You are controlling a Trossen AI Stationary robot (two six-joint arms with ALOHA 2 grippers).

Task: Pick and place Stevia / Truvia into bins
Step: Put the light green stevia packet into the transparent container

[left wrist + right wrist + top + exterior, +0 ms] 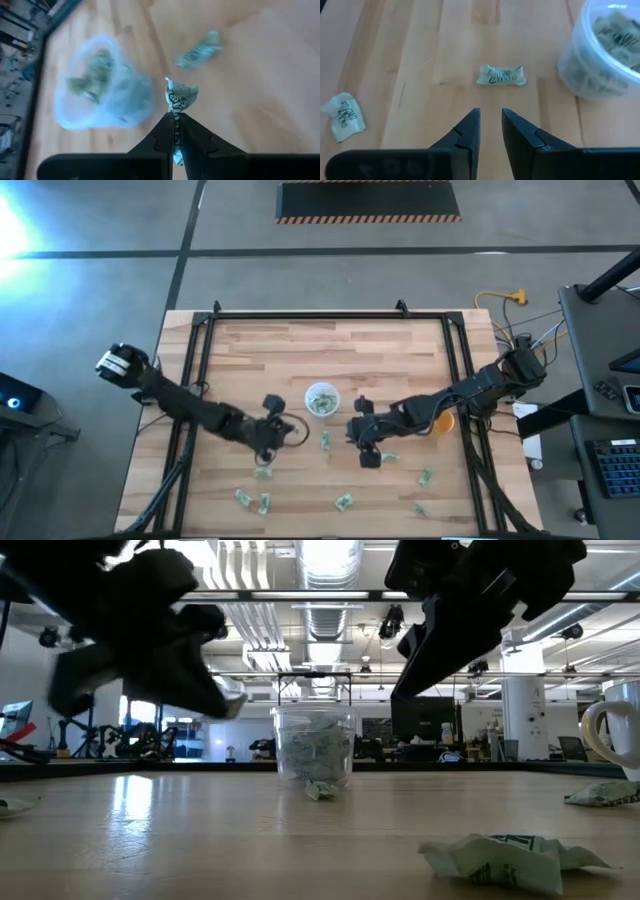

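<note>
The left gripper [176, 131] is clamped on a crumpled green-and-white packet [180, 97], which sticks out past its fingertips. Seen from above, this gripper [270, 430] hangs over the table [260, 350] just to the left of the translucent cup [321, 399]. The cup [97, 82] already has several packets in it.

The right gripper [491, 125] holds nothing, its fingers parted by a narrow gap. Ahead of it a loose packet [501, 75] lies flat on the wood, and the cup [600, 50] stands off to one side of that packet. In the overhead view this gripper [362, 442] sits to the right of the cup and a little nearer the front edge, with that packet [325, 441] between the two grippers.

More packets are scattered along the front of the table [262, 502]; one crumpled packet [510, 858] lies close to the low camera. An orange cup [443, 421] shows under the right arm
</note>
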